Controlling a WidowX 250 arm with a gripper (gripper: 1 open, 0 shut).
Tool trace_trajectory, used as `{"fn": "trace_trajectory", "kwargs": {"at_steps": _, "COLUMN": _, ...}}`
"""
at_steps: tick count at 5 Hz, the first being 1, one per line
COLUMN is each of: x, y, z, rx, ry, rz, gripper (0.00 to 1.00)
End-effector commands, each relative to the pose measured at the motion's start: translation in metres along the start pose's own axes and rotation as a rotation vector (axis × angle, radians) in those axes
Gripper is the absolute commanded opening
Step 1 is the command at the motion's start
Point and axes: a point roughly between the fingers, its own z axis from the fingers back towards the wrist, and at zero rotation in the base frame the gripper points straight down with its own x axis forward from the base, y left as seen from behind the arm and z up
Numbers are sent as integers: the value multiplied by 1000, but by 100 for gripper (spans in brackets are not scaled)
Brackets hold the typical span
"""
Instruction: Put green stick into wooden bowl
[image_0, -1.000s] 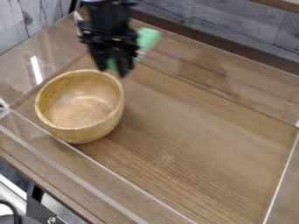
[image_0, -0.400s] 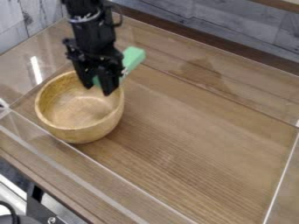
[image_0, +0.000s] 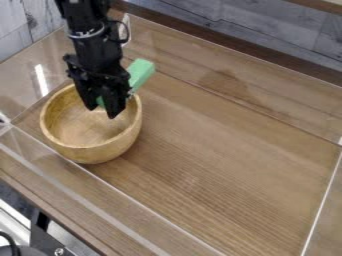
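Green stick (image_0: 139, 72) sits clamped in the black gripper (image_0: 106, 100), jutting out tilted to the right of the fingers, over the far right rim of the wooden bowl (image_0: 88, 125). Its jaws are clenched on the block's lower end, and the fingertips hang inside the bowl's mouth, above its floor. Bowl and arm stand on a wooden table (image_0: 227, 150) ringed by clear plastic walls (image_0: 160, 215).
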Motion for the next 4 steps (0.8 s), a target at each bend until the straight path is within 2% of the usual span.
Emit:
{"fn": "trace_trajectory", "kwargs": {"at_steps": 1, "x": 0, "y": 5, "z": 3, "rx": 11, "ry": -13, "rz": 14, "gripper": 0}}
{"fn": "trace_trajectory", "kwargs": {"at_steps": 2, "x": -1, "y": 6, "z": 3, "rx": 8, "ry": 0, "rz": 20, "gripper": 100}}
{"fn": "trace_trajectory", "kwargs": {"at_steps": 3, "x": 1, "y": 4, "z": 8, "rx": 1, "ry": -2, "rz": 28, "gripper": 100}}
{"fn": "trace_trajectory", "kwargs": {"at_steps": 4, "x": 1, "y": 5, "z": 5, "rx": 5, "ry": -5, "rz": 32, "gripper": 100}}
